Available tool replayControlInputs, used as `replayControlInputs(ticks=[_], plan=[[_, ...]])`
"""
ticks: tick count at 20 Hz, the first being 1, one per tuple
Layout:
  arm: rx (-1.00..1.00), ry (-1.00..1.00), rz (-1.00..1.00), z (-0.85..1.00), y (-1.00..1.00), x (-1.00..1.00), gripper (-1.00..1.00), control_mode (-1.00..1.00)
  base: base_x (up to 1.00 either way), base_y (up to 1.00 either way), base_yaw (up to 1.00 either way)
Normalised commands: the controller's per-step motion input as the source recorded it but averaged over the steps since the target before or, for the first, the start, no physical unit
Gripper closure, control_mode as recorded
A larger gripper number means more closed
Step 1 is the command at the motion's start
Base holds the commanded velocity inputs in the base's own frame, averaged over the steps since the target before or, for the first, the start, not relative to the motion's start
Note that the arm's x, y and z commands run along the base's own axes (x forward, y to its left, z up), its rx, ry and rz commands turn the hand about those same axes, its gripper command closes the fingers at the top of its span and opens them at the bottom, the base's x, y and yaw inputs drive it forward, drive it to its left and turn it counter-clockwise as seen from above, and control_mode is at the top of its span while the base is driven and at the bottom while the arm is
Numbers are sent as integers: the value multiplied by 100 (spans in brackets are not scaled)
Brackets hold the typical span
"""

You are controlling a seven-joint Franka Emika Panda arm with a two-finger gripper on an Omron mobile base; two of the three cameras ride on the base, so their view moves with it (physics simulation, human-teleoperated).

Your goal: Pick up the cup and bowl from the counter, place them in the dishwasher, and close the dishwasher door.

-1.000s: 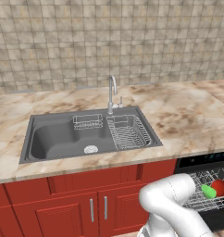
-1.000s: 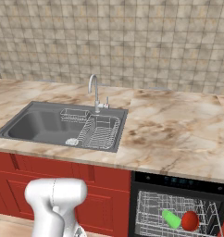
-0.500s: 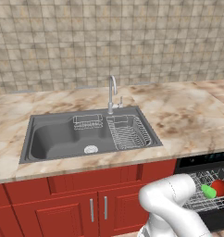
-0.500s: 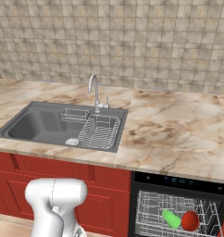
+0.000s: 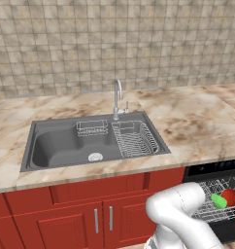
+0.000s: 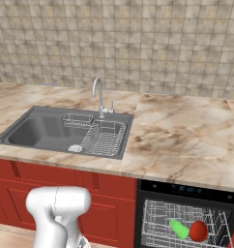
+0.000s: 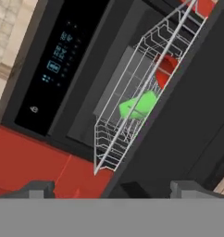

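The green cup and the red bowl lie side by side in the white wire rack of the open dishwasher. From the base cameras the cup sits left of the bowl. My gripper is open and holds nothing, low in front of the dishwasher. It points at the rack from close by. The black dishwasher door stands open beside the rack. The lit control strip is on the rack's other side.
The marble counter runs above, with a grey sink, a faucet and a wire dish rack in the basin. Red cabinets with silver handles flank the dishwasher.
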Motion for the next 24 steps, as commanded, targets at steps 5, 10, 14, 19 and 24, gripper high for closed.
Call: replayControlInputs(ticks=[5,10,14,19,24], plan=[[7,-11,0,-44,-2,-16,-100,-100,0,0,0],[5,-11,0,-48,-6,-16,-100,-100,0,0,0],[3,-10,0,-46,-9,-3,-100,-100,0,0,0],[0,-10,0,-49,-10,0,-100,-100,0,0,0],[0,-9,0,-56,-13,0,-100,-100,0,0,0]])
